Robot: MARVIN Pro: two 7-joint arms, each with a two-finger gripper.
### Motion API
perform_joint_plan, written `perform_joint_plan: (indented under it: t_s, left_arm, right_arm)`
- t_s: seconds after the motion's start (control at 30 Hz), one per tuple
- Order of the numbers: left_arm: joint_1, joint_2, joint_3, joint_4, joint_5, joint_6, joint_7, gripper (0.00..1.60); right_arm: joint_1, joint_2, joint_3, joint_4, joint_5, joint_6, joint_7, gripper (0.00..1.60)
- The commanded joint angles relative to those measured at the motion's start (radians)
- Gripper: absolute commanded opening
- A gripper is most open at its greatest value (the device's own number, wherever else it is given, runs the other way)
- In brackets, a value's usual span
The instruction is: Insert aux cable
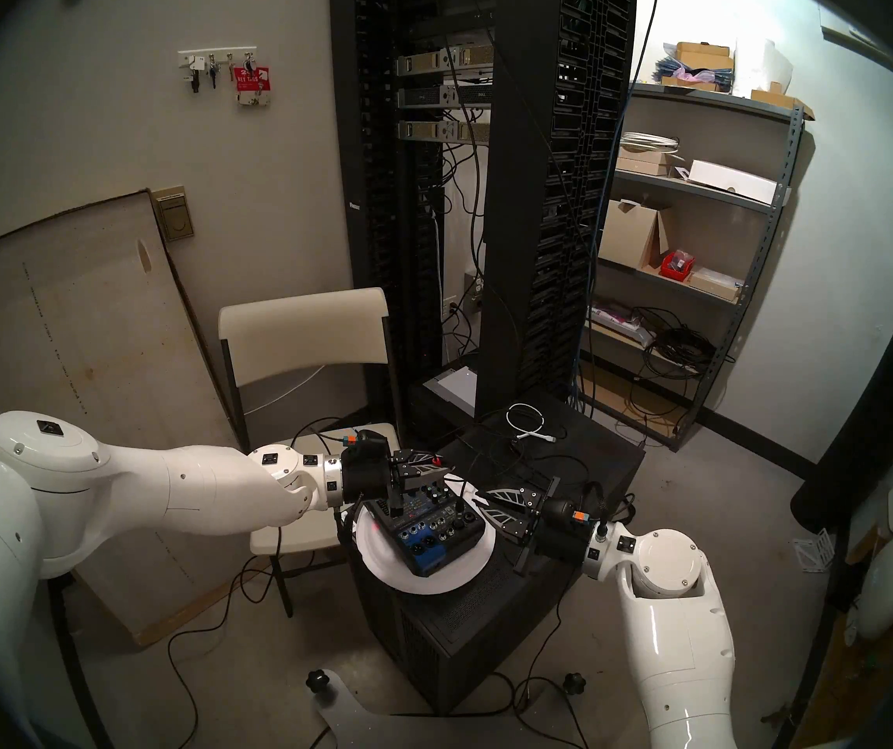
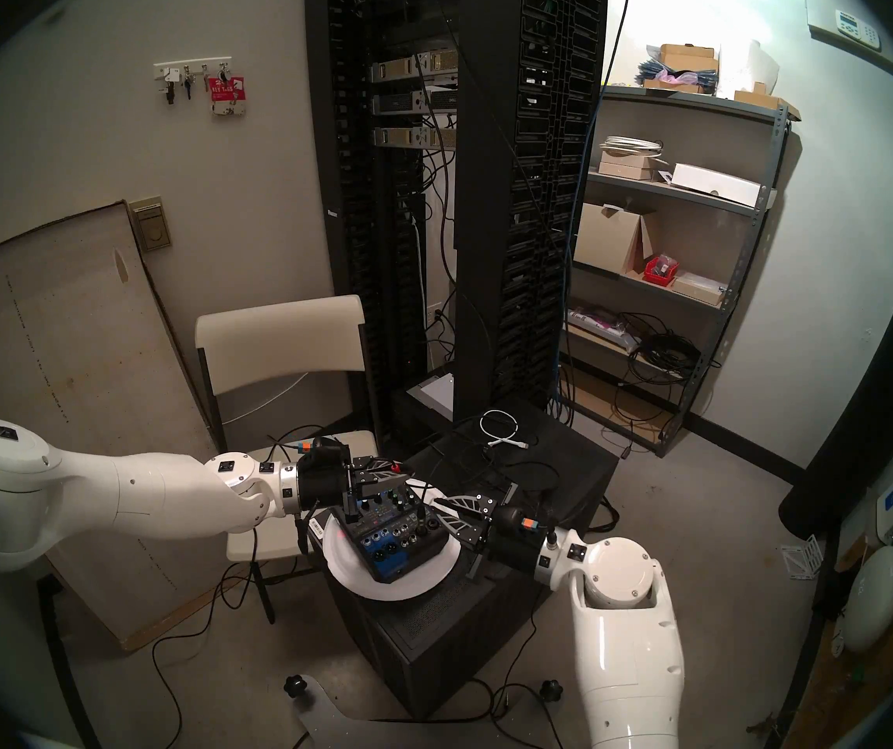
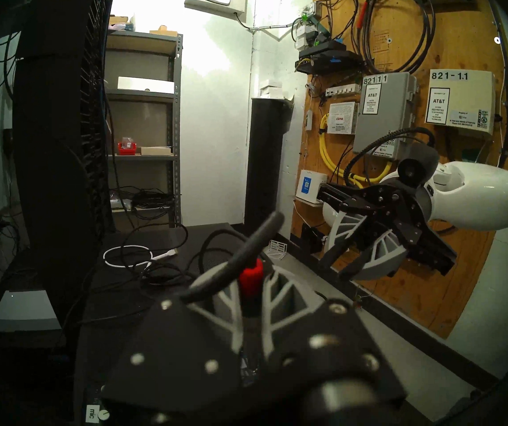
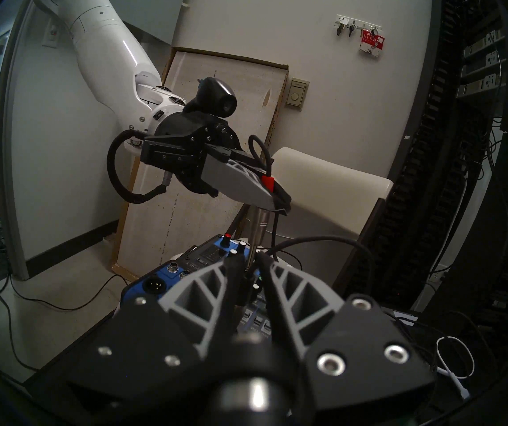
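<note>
While clamped between the left gripper fingers, aux cable plug hangs tip-down over the audio mixer, red band showing at the fingertips, metal barrel pointing toward the panel. Not yet seated, by the look of it; whether the tip has reached a socket cannot be told. Left to do: line up, press in, release. Right gripper parted, empty, just beside the mixer's right edge. Mixer on a white plate atop a black cabinet. Tight room: knobs, another plugged black cable, chair at left.
</note>
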State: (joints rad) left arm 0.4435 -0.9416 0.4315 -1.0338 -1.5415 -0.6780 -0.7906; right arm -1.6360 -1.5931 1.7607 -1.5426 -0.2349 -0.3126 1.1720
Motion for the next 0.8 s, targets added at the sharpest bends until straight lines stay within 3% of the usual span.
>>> perform_joint_plan:
  t_s: [0.0,0.37,0.77]
  left_arm:
    - [-0.02,-0.041,-0.02,0.042,0.001,-0.006,-0.052,0.0]
    - [0.017,-0.113,-0.059,0.16,-0.054,0.011,-0.146,0.0]
    - [0.023,-0.174,-0.062,0.27,-0.056,0.041,-0.24,0.0]
  right_arm:
    - [0.012,-0.004,-0.003,-0.012,0.005,0.002,0.001,0.72]
    - [0.012,-0.003,-0.001,-0.014,0.008,0.002,0.001,0.72]
    - [0.01,-0.002,0.004,-0.015,0.01,0.004,0.002,0.72]
